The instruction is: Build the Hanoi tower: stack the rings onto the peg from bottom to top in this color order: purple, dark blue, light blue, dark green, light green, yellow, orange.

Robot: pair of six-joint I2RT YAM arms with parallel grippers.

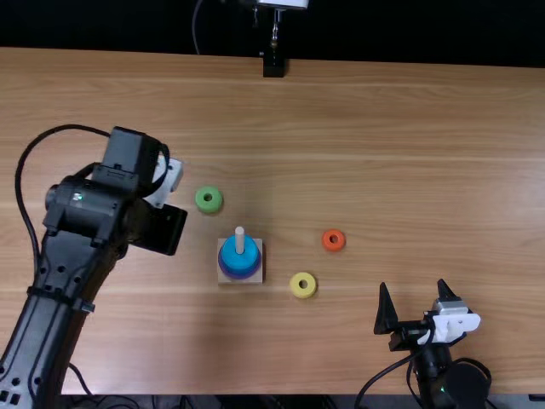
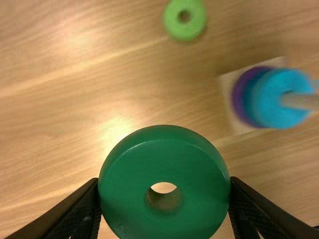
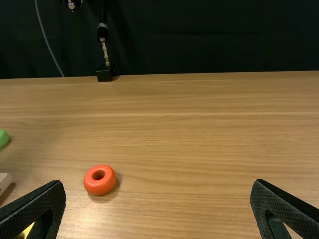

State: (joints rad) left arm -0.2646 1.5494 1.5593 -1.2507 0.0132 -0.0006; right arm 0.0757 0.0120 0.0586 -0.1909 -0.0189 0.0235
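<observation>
Left of the peg base (image 1: 223,279), my left gripper (image 1: 162,228) hangs over the table. In its wrist view the left gripper (image 2: 164,182) is shut on the dark green ring (image 2: 164,219). The wooden peg (image 1: 239,241) carries the purple ring (image 1: 228,271), a dark blue ring (image 2: 254,94) and the light blue ring (image 1: 244,258) on top. A light green ring (image 1: 209,199), yellow ring (image 1: 303,285) and orange ring (image 1: 333,240) lie loose. My right gripper (image 1: 413,285) is open near the front edge; in its wrist view the right gripper (image 3: 158,185) holds nothing, beyond it the orange ring (image 3: 99,179).
A black stand (image 1: 273,66) is at the table's far edge. Cables run beside both arms. Bare wood (image 1: 383,153) stretches across the far half of the table, behind the loose rings.
</observation>
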